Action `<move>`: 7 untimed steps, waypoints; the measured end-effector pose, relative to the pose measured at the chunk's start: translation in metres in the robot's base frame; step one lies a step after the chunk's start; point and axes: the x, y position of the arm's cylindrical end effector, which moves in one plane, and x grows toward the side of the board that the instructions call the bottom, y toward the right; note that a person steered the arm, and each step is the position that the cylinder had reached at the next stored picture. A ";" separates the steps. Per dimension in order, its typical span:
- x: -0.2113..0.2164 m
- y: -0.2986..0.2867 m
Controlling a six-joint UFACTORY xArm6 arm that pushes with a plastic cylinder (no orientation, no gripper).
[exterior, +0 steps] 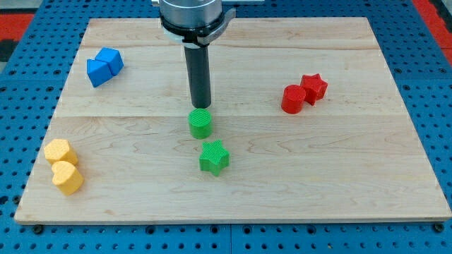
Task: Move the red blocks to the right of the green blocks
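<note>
A red cylinder (292, 99) and a red star (314, 87) sit touching each other at the view's right. A green cylinder (200, 123) stands at the board's middle, with a green star (214, 156) just below it. Both red blocks lie to the right of both green blocks. My tip (200, 106) is right above the green cylinder in the view, at or very near its top edge. The dark rod comes down from the arm's mount at the view's top.
Two blue blocks (104, 66) sit touching at the view's upper left. Two yellow blocks (63, 166) sit touching at the lower left. The wooden board (353, 176) lies on a blue pegboard surface.
</note>
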 end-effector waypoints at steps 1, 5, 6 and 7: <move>-0.020 -0.002; 0.042 0.206; 0.010 0.237; 0.010 0.250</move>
